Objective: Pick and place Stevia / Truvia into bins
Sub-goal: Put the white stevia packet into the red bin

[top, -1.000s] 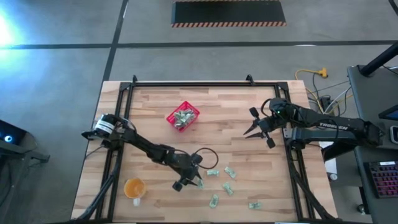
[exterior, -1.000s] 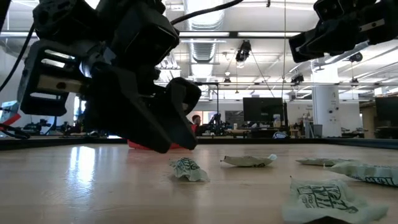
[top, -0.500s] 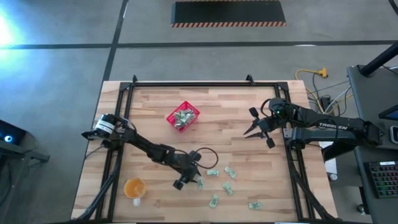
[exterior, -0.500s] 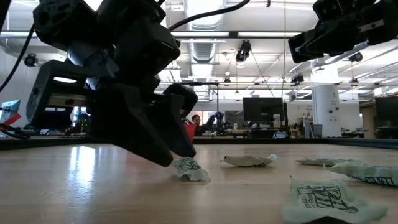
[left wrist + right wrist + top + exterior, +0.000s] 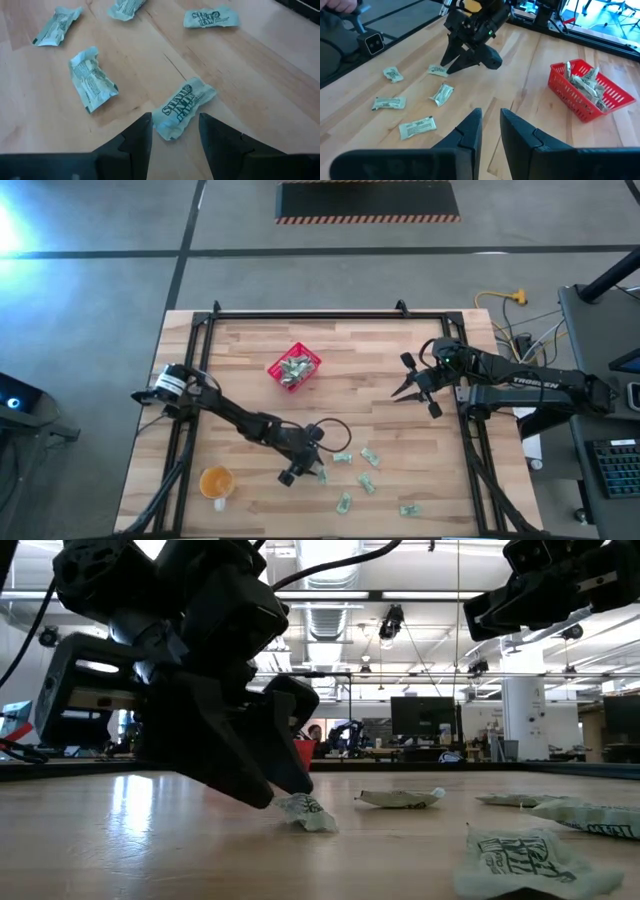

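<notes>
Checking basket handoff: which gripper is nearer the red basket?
Left. The left gripper is low over packets in front of the red basket; the right gripper hangs farther off, by the table's right edge.

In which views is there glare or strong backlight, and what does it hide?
Low view: bright ceiling lights backlight the left gripper, leaving it a dark silhouette over a packet; glare streaks the table. High view: a flare at the left edge.

Both arms are matte black jointed links, the left arm (image 5: 235,420) wearing a white-labelled collar near its base at nine o'clock and a looping black cable by its wedge-fingered left claw (image 5: 304,475), the right arm (image 5: 520,388) lettered white well back from its right claw (image 5: 418,392).
</notes>
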